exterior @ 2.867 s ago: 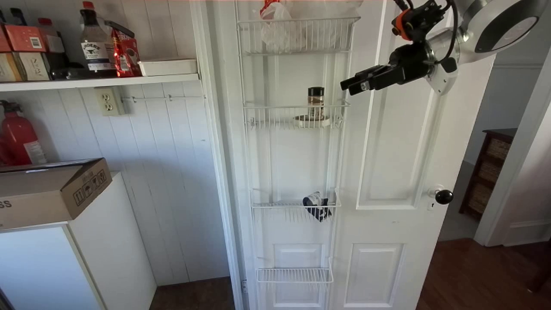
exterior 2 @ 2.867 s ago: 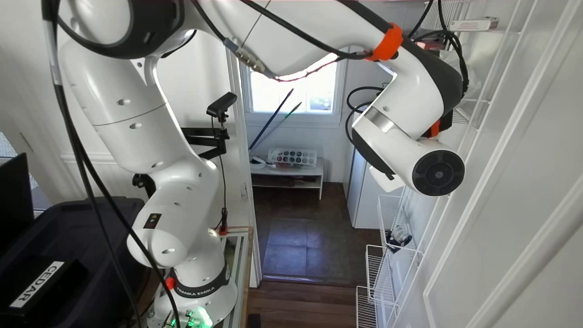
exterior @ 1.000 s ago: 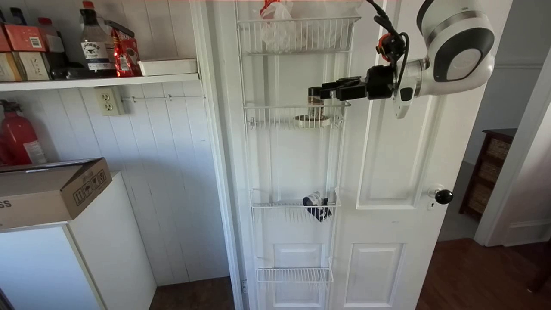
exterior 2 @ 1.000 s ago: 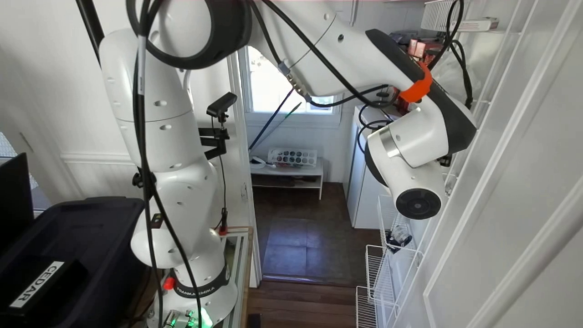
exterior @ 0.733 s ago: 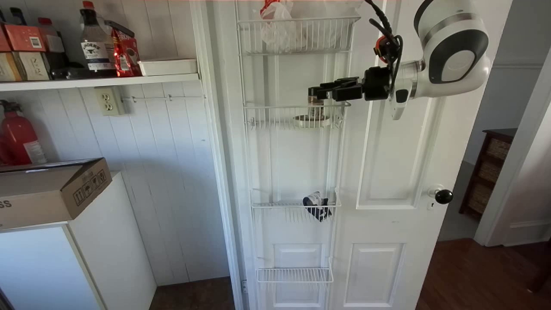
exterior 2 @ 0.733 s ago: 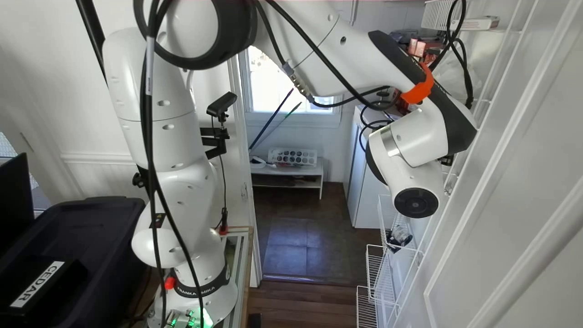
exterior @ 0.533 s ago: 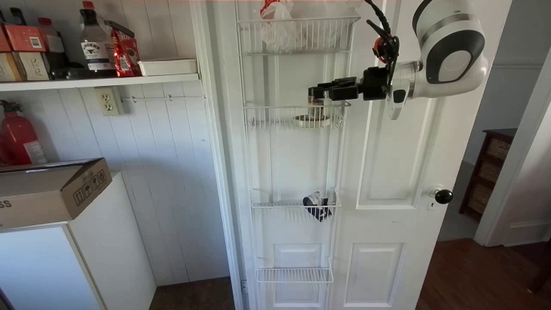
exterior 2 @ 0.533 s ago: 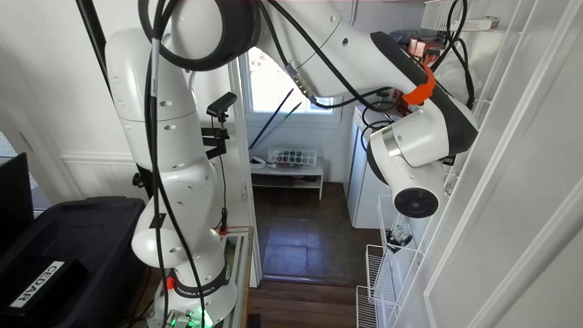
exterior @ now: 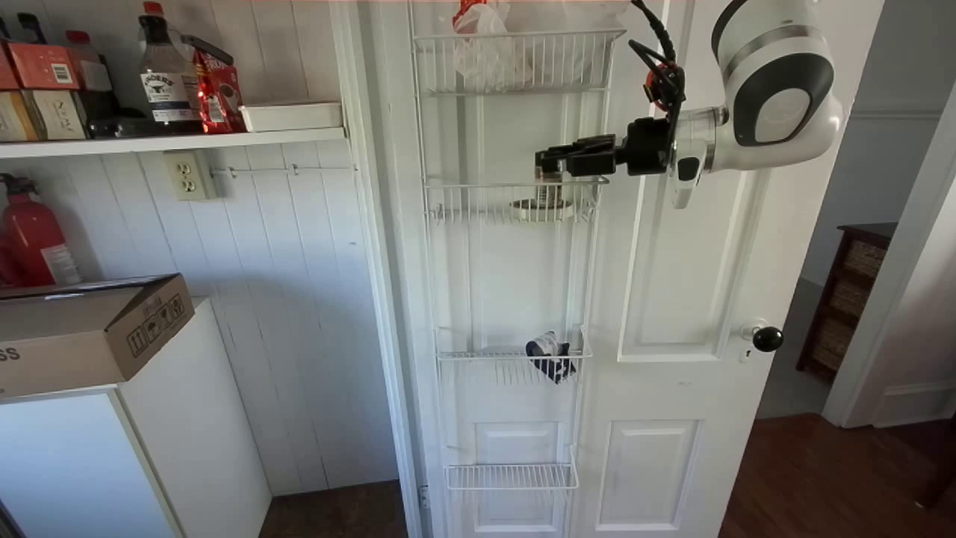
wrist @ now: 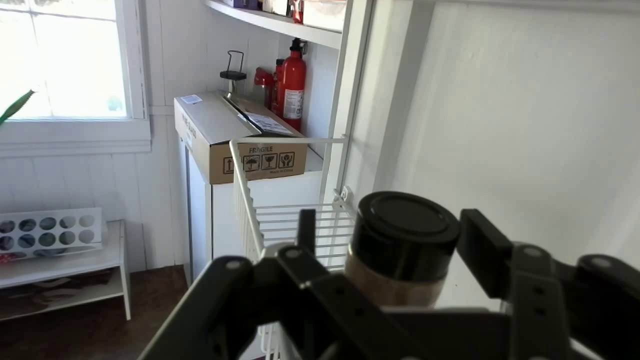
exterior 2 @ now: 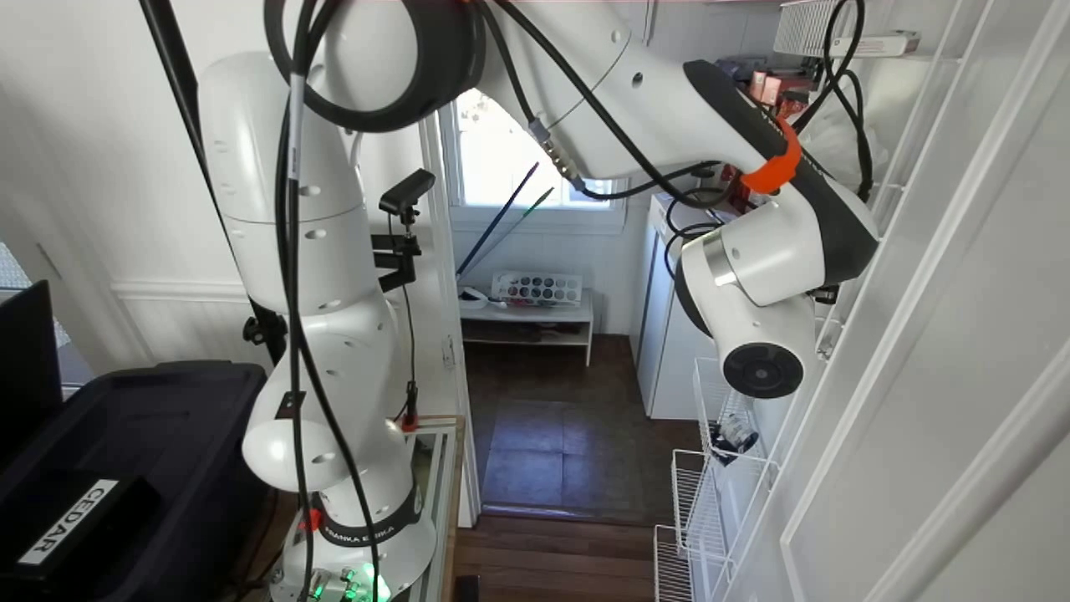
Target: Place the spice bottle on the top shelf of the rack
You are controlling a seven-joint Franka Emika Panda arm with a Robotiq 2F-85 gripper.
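Straddling the spice bottle (wrist: 401,250) at cap height with the gripper (wrist: 390,227) spread apart, showing a gap at 9 o'clock in the wrist view; cannot tell whether touching at 3 o'clock. In an exterior view, can see the spice bottle upright in a wire basket (exterior: 478,185) of the rack (exterior: 485,356), below a plastic bag (exterior: 489,54) at 11 o'clock.

The brown box (wrist: 225,127) says FRAGILE, with arrow, umbrella, glass and hand signs (wrist: 269,161). A white label (exterior 2: 68,522) on a black box (exterior 2: 125,506) says CEDAR. The robot's foot (exterior 2: 347,556) says FRANKA, then a half-hidden word.
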